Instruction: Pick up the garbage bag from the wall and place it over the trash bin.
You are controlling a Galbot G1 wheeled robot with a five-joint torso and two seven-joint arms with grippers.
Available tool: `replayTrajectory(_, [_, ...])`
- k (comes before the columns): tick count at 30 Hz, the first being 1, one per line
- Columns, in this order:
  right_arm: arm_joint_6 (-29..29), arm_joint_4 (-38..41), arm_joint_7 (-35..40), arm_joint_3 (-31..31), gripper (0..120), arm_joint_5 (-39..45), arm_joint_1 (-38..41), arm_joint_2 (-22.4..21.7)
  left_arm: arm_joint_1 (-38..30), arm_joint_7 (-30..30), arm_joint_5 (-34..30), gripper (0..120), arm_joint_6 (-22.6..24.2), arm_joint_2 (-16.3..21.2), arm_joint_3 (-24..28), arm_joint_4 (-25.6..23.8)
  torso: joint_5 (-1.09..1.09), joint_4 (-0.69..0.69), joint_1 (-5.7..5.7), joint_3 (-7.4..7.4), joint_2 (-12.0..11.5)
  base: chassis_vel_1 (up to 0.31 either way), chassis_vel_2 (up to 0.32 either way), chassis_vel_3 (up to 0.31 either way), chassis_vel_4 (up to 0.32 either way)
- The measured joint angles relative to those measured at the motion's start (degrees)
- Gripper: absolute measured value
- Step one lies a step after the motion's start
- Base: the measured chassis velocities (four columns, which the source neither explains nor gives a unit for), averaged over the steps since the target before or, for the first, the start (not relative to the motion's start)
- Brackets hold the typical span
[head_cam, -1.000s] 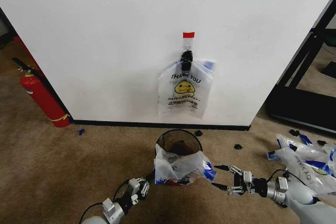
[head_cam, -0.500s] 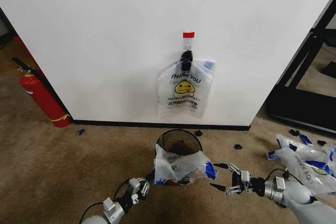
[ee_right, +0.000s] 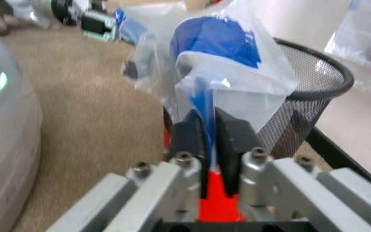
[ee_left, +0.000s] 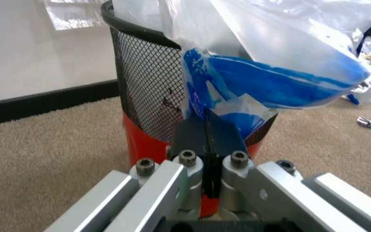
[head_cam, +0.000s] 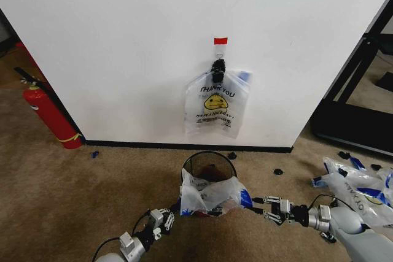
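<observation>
A garbage bag (head_cam: 207, 193) lies draped over the near rim of the trash bin (head_cam: 209, 159), a black mesh basket with a red base, on the carpet in front of the wall (head_cam: 123, 41). My left gripper (head_cam: 174, 211) is shut on the bag's left blue handle; in the left wrist view the gripper (ee_left: 205, 139) pinches that handle against the bin (ee_left: 145, 82). My right gripper (head_cam: 255, 204) is at the bag's right blue handle, and in the right wrist view the gripper (ee_right: 206, 137) is closing on a strip of the bag (ee_right: 224, 53). A second, identical bag (head_cam: 216, 105) hangs from a black clip (head_cam: 218, 67).
A red fire extinguisher (head_cam: 52, 118) stands at the wall's left end. Several loose bags (head_cam: 356, 191) lie on the carpet to the right. A black frame (head_cam: 362, 90) stands at the right. Small black clips (head_cam: 277, 170) lie near the baseboard.
My right gripper has moved left to the bag's right handle and gone from open to nearly shut on it. The left gripper and the bin have stayed put.
</observation>
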Motion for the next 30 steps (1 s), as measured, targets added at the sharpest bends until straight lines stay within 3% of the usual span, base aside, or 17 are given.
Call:
replayTrajectory(2, [-0.32,0.2,-0.02,-0.16,0,1.41,-0.21,-0.24,0.03,0.02,0.0,0,-0.02,0.0,-0.05,0.0,0.0,0.0,0.0,0.0,0.0,0.0,0.0,0.0,0.0])
replayTrajectory(20, [-1.27,-5.35,-1.15,1.27,0,-1.2,2.31,-0.38,-0.03,0.14,0.4,0,-0.09,-0.22,-0.09,-0.13,0.0,0.0,0.0,0.0,0.0,0.0,0.0,0.0,0.0])
replayTrajectory(30, [-1.78,-9.9,12.5,-2.98,0,1.03,4.8,4.98,-2.14,0.11,0.73,0,0.09,-2.94,0.75,2.25,-0.01,0.0,0.0,0.0,0.0,0.0,0.0,0.0,0.0])
